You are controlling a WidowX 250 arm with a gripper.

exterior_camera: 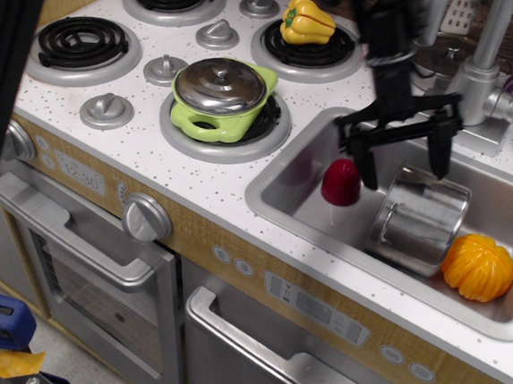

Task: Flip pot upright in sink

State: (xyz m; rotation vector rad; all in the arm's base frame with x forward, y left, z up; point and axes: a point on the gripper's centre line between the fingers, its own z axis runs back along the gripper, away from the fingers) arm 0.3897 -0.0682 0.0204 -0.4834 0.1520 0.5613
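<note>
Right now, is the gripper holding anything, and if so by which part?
Nothing is held. The gripper is open, its fingers straddling the upper end of the pot, which lies on its side in the sink.

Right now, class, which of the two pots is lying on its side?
The bare steel pot in the sink, beside the orange pumpkin toy. The lime-green pot sits upright on a burner, lid on.

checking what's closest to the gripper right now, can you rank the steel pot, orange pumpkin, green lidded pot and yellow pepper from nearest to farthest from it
Measured from the gripper:
1. Steel pot, lying tipped in the sink, just below the open jaws.
2. Orange pumpkin, at the sink's right end.
3. Yellow pepper on the back burner and green lidded pot on the front burner: too close to call.
</note>
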